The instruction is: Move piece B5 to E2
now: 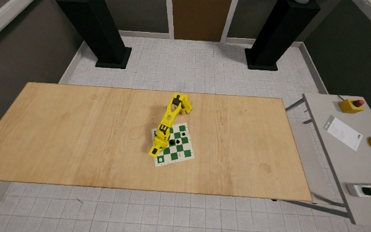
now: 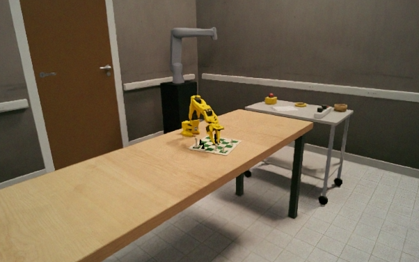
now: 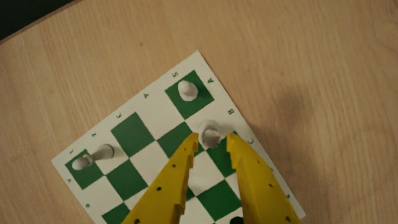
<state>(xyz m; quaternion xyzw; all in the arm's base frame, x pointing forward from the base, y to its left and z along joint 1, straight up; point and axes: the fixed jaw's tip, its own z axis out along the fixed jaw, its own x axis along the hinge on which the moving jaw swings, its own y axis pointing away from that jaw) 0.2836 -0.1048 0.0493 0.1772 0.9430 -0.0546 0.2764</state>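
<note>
On the wooden bench [image 3: 320, 60] lies a green-and-white paper chessboard [image 3: 131, 134]. In the wrist view three white pieces show: one upright at its left corner [image 3: 93, 156], one upright on A5 [image 3: 187, 90], one on B5 [image 3: 210, 133]. The two yellow fingers stand narrowly parted, tips flanking the B5 piece, pinching nothing.

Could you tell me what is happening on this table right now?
A small yellow arm is working over a green and white chessboard on a wooden table. In the wrist view its gripper hangs above the board's B5 corner, jaws only slightly apart and holding nothing, their tips on either side of a white piece. That piece stands upright on its square, not yet lifted.
</note>
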